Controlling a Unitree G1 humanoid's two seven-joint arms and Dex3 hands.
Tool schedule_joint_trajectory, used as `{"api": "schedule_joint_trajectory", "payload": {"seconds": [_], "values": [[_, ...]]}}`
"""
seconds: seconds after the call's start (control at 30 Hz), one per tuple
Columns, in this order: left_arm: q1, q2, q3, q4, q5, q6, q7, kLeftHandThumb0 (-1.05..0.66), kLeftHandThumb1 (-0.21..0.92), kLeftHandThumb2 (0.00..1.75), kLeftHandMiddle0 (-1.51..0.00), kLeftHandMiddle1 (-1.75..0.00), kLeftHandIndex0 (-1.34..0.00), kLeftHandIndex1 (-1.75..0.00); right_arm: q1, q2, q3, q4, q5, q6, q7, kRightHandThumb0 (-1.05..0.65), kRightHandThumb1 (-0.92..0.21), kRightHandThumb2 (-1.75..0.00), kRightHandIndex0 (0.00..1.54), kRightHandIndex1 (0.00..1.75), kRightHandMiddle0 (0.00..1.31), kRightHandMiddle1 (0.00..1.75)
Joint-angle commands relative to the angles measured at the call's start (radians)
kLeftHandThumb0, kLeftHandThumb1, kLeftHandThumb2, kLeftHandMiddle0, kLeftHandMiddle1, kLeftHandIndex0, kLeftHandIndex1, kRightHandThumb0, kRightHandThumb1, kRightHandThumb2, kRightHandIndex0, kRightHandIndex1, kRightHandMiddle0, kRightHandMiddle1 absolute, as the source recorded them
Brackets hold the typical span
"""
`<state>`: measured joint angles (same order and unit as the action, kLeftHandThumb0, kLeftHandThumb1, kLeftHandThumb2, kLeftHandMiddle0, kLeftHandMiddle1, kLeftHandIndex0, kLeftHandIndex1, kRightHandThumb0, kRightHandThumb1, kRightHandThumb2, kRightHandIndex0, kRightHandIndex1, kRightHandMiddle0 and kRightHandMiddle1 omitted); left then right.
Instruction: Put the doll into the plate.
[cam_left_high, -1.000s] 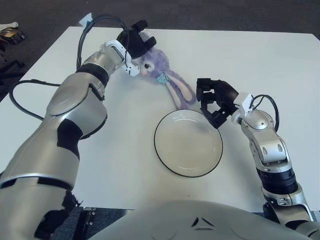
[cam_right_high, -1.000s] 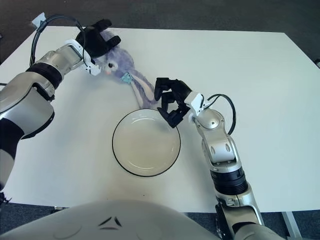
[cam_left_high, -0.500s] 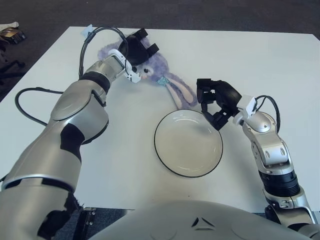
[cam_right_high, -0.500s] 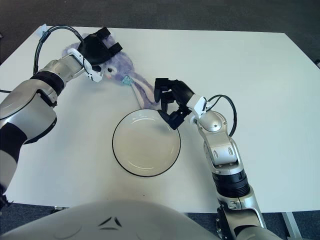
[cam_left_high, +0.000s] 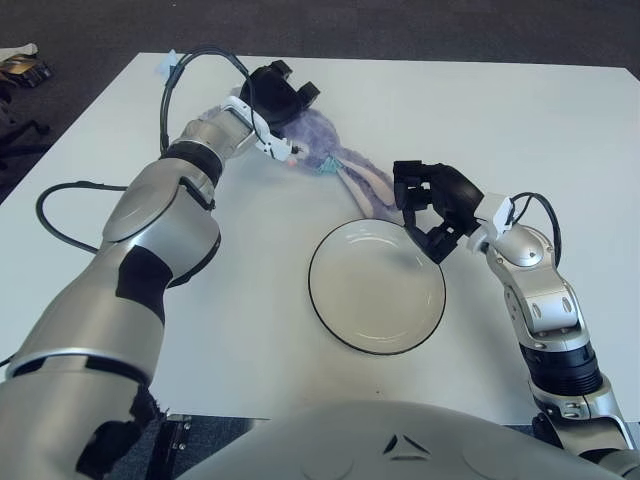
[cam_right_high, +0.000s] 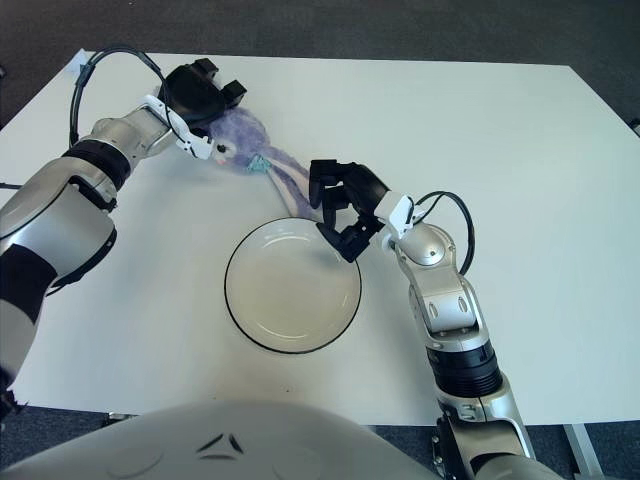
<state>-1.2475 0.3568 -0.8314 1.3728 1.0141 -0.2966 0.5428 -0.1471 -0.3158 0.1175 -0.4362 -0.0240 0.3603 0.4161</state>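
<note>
Could lose the doll (cam_left_high: 318, 143) on the way to the plate (cam_left_high: 377, 300): soft, floppy, with long ears trailing behind. Could drag those ears over the table (cam_left_high: 540, 120) and catch them on the plate's edge, pushing the plate away. Could also bump the doll into the right hand (cam_left_high: 432, 207), held right by the far edge of the plate, close to the ear tips. Might end up half in and half out, ears hanging over the rim, after letting go too soon.

Right now, lying flat on the table at the far left, not in the plate. Body well apart from the plate, ear tips near its far rim.

Left hand (cam_left_high: 274, 95): on top of the doll's head, arm stretched far out, palm down. Hard to tell whether closed on the doll or only laid over it.

Right hand: curled up tight, nothing inside, wrist bent, arm coming up from the near right side of the table. Hard to tell whether touching the plate or just above it.
</note>
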Motion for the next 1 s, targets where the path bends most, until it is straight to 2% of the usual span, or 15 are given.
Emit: {"api": "schedule_joint_trajectory", "payload": {"seconds": [0.0, 0.27, 0.3, 0.4, 0.63, 0.87, 0.97], "values": [[0.013, 0.0, 0.037, -0.004, -0.043, -0.034, -0.052, 0.0, 0.07, 1.56, -0.85, -1.62, -0.56, -1.75, 0.01, -0.007, 0.004, -0.018, -0.004, -0.01, -0.008, 0.0, 0.14, -1.75, 1.03, 1.51, 0.74, 1.75], [0.018, 0.004, 0.103, -0.009, -0.111, -0.056, -0.151, 0.0, 0.04, 1.53, -0.94, -1.45, -0.59, -1.75, 0.011, -0.013, 0.006, -0.03, -0.007, 0.009, -0.003, 0.0, 0.14, -1.75, 1.03, 1.51, 0.74, 1.75], [0.018, 0.014, 0.124, -0.022, -0.135, -0.078, -0.177, 0.0, 0.04, 1.54, -0.94, -1.44, -0.6, -1.75, 0.013, -0.014, 0.006, -0.034, -0.007, 0.013, -0.004, 0.0, 0.14, -1.75, 1.03, 1.51, 0.74, 1.75], [0.018, 0.028, 0.163, -0.05, -0.179, -0.114, -0.23, 0.0, 0.01, 1.56, -0.96, -1.43, -0.62, -1.75, 0.019, -0.013, 0.004, -0.041, -0.003, 0.019, -0.005, 0.0, 0.14, -1.75, 1.02, 1.51, 0.74, 1.75], [0.023, 0.015, 0.228, -0.07, -0.253, -0.079, -0.374, 0.0, -0.01, 1.61, -0.94, -1.53, -0.63, -1.75, 0.026, -0.004, -0.001, -0.04, 0.017, 0.025, -0.003, 0.0, 0.14, -1.75, 1.02, 1.52, 0.74, 1.75], [0.03, 0.009, 0.288, -0.096, -0.324, -0.066, -0.504, -0.01, 0.02, 1.49, -0.99, -1.27, -0.66, -1.75, 0.029, 0.001, -0.004, -0.033, 0.032, 0.017, 0.0, 0.0, 0.14, -1.75, 1.02, 1.51, 0.74, 1.75], [0.036, 0.009, 0.311, -0.107, -0.352, -0.071, -0.551, -0.01, 0.03, 1.47, -0.99, -1.22, -0.69, -1.75, 0.03, 0.002, -0.001, -0.033, 0.031, 0.016, -0.003, 0.0, 0.14, -1.75, 1.02, 1.51, 0.74, 1.75]]}}
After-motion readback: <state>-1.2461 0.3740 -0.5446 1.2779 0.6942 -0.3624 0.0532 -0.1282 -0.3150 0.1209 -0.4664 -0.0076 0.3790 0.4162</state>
